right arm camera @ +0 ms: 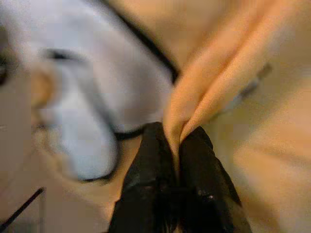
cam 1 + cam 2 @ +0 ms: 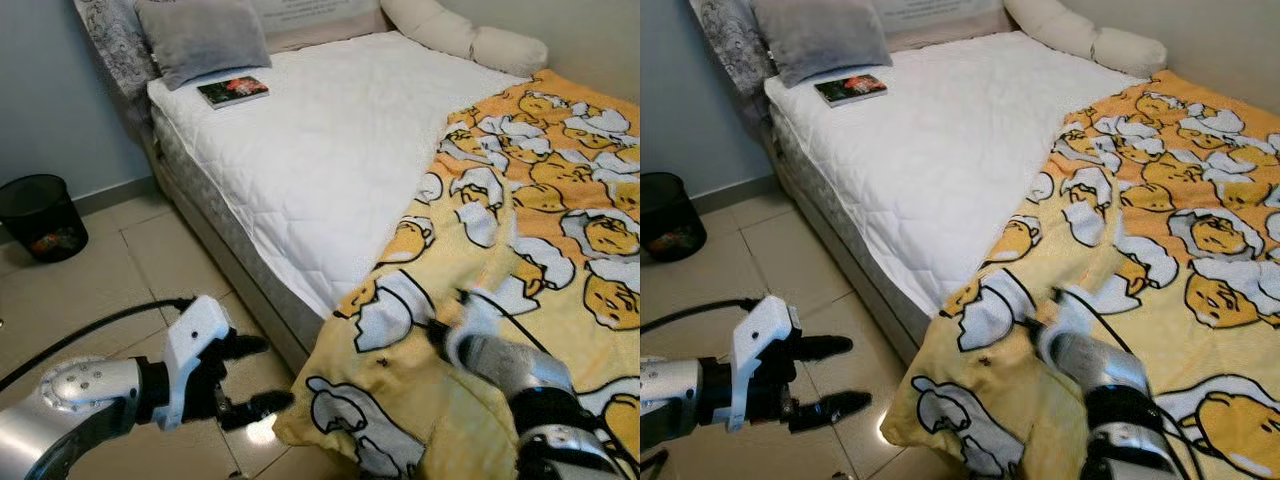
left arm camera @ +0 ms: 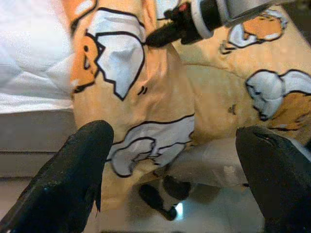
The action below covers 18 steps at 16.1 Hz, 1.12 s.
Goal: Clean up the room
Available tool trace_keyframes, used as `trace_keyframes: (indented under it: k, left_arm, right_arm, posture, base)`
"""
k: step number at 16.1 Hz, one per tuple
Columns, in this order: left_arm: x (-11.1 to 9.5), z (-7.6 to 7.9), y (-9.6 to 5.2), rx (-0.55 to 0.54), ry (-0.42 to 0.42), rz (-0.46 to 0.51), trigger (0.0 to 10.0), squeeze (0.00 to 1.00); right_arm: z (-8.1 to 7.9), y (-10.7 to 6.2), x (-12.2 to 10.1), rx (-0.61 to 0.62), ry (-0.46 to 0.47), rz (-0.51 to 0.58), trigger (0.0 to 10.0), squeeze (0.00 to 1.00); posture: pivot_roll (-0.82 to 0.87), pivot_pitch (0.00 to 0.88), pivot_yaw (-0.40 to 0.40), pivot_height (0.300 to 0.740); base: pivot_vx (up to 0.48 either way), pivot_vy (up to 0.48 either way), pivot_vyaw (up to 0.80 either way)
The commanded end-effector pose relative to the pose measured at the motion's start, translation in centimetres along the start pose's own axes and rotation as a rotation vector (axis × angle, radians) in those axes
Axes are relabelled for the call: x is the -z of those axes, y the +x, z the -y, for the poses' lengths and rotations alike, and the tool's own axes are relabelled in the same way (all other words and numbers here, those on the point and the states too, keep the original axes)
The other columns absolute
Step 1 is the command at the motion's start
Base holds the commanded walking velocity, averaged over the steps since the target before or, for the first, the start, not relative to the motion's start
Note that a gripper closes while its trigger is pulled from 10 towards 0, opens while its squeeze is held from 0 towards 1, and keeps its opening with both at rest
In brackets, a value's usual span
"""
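Left eye view shows a bed (image 2: 300, 160) with a white mattress, and a yellow cartoon-print blanket (image 2: 540, 200) spread over its right part, one corner hanging over the edge down to the tiled floor (image 2: 110, 270). The right end effector (image 1: 176, 145) is pinched tight on a fold of that blanket near the hanging corner. The left end effector (image 2: 255, 375) hovers over the floor just beside the corner, fingers spread wide and empty.

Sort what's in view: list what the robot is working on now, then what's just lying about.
In hand:
yellow blanket, a fold pinched by the right gripper
left gripper, open, near the blanket's hanging corner

Lying about:
book
grey pillow
cream bolster
black bin
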State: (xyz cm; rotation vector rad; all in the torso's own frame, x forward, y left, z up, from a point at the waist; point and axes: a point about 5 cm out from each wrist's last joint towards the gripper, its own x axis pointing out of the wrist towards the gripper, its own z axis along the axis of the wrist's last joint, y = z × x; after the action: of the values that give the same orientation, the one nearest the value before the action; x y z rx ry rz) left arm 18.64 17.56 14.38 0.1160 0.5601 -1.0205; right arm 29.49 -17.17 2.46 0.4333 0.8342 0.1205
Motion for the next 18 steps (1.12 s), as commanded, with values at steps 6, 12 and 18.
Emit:
trace_keyframes:
  k: [6, 12, 18]
  left_arm:
    - [-1.3, -2.6, -2.4, -0.142, 0.062, 0.027, 10.0, 0.00]
    - [-1.8, -3.1, -3.2, -0.156, 0.080, 0.044, 10.0, 0.00]
    - [-1.8, -3.2, -3.1, -0.156, 0.086, 0.044, 10.0, 0.00]
  right_arm:
    - [-14.7, -0.9, -2.3, -0.597, -0.315, 0.000, 0.0, 0.00]
    - [-18.0, -1.4, -0.4, -0.765, -0.328, -0.058, 10.0, 0.73]
    - [-17.6, -1.3, -0.8, -0.754, -0.284, -0.049, 10.0, 1.00]
  posture:
    - [-0.05, 0.000, -0.050, 0.740]
    - [-0.03, 0.000, -0.043, 0.740]
    - [-0.04, 0.000, -0.038, 0.740]
  base:
    - [0.000, 0.000, 0.00]
    - [0.000, 0.000, 0.00]
    - [0.000, 0.000, 0.00]
